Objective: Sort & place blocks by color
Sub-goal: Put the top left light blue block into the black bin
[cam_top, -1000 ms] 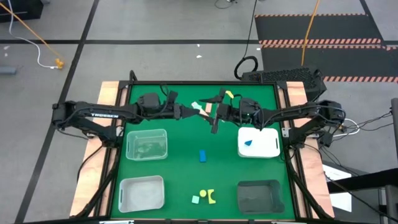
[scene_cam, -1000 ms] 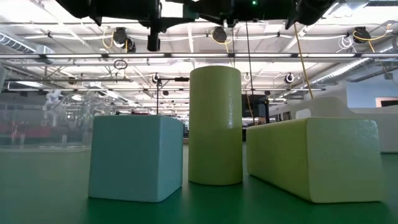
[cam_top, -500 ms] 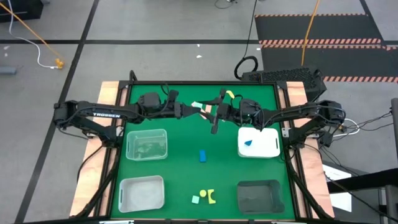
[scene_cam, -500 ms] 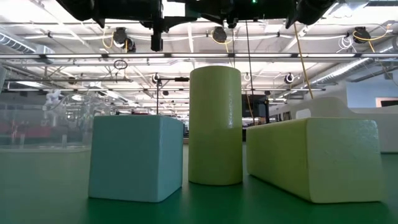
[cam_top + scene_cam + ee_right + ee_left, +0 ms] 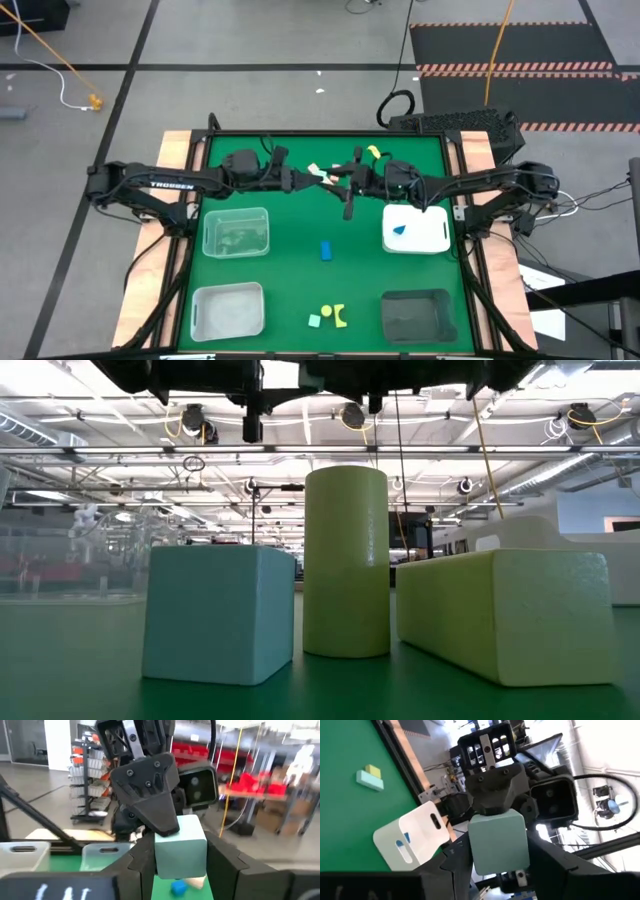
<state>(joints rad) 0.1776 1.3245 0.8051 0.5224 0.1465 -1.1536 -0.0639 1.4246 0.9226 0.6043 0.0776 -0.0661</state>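
Note:
A light teal block [image 5: 497, 842] hangs high over the table's far middle, with my right gripper shut on it and my left starting to open. My left gripper [image 5: 318, 176] comes from the left and my right gripper [image 5: 342, 182] from the right, tip to tip. A blue block [image 5: 325, 250] lies mid-table. A light teal cube [image 5: 218, 615], a yellow-green cylinder [image 5: 346, 560] and a long yellow-green block [image 5: 505, 615] stand at the near edge. A yellow-green piece [image 5: 372, 152] lies at the far edge. Another blue block [image 5: 399, 229] lies in the white tray [image 5: 430, 240]. My left gripper has the teal block between its two fingers, which lie along two opposite sides [image 5: 474, 857]. The fingers reach in level from the table's left. The block is lifted clear of the table. My right gripper pinches the same block by its other pair of sides [image 5: 161, 855]. Its fingers come level from the table's right, turned crosswise to the left gripper's fingers [image 5: 150, 795]. The block sits level between the two grippers.
A clear tray [image 5: 236, 232] sits at the left and a pale tray [image 5: 228, 310] at the near left. A dark tray [image 5: 418, 315] is at the near right. Bare green mat lies between the trays around the blue block.
My right gripper has stayed about in place at the teal block. The block stays lifted over the table's far middle.

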